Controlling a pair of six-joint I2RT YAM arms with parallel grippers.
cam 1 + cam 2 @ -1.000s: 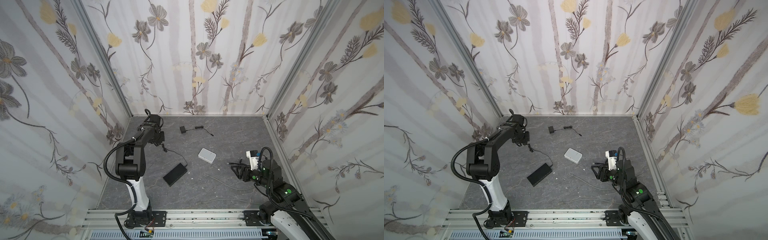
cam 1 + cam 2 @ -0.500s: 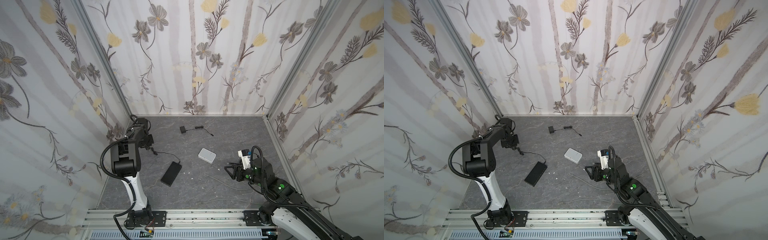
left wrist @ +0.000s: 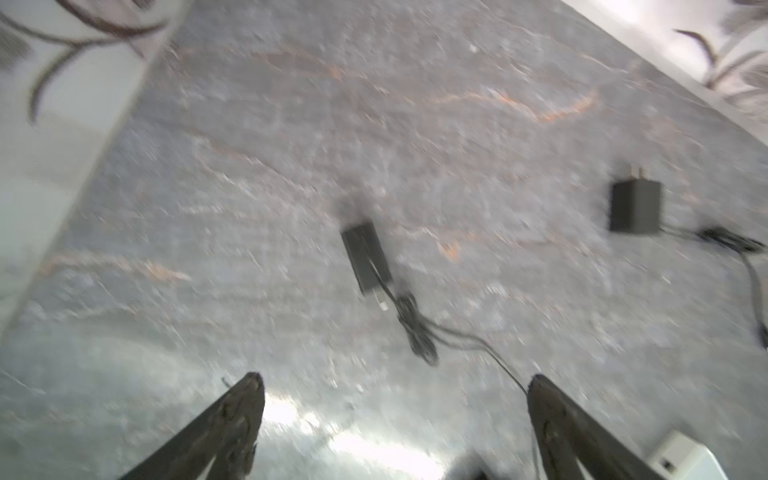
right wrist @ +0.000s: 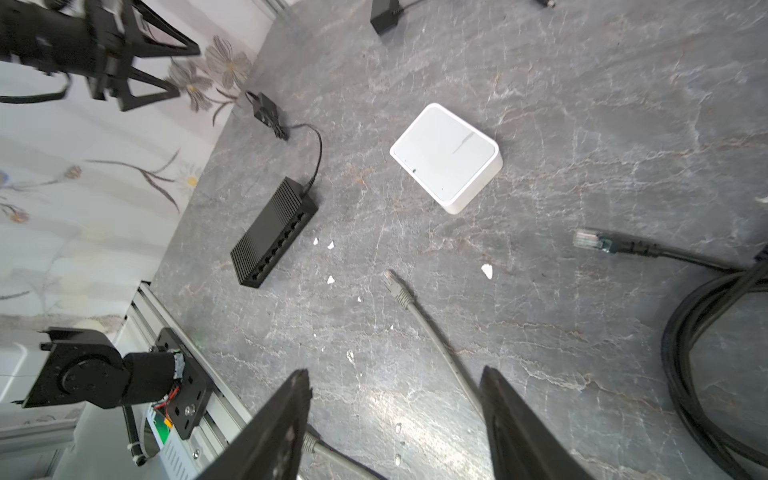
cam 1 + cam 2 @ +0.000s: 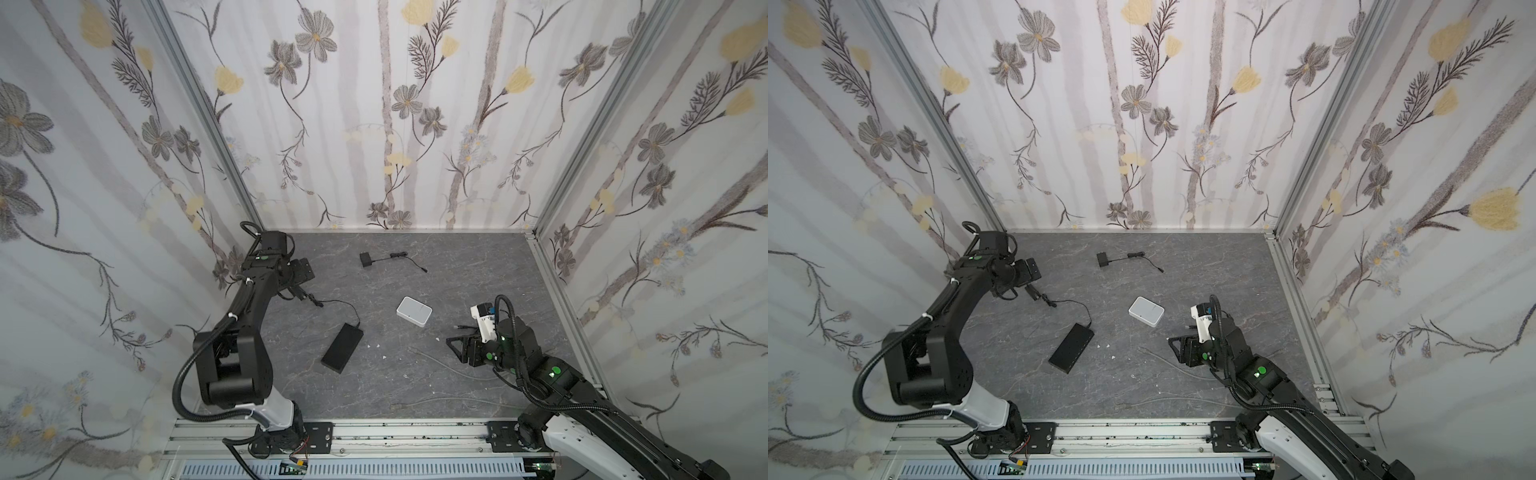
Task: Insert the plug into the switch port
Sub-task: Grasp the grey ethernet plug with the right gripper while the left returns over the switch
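The small white box (image 5: 414, 311) (image 5: 1146, 311) (image 4: 446, 158) lies flat mid-table; a small dark opening (image 3: 667, 463) shows on its thin side, blurred. A grey cable's plug (image 4: 395, 289) (image 5: 413, 351) lies loose in front of my right gripper (image 4: 395, 370) (image 5: 453, 345), which is open and empty, low over the table. A black cable's clear plug (image 4: 588, 240) lies beside it. My left gripper (image 3: 395, 377) (image 5: 300, 286) hangs wide open near the left wall, above a small black cable end block (image 3: 365, 257) (image 5: 309, 298).
A long black box (image 5: 343, 347) (image 4: 274, 239) with a row of ports lies left of centre, its cord running to the black end block. A black adapter (image 5: 366, 259) (image 3: 633, 205) with its cord sits near the back wall. A black cable coil (image 4: 681, 353) lies at my right arm.
My left gripper has opened wide and let go of the black cable end block, which now lies on the table. The long black box slid slightly left. My right gripper moved left.
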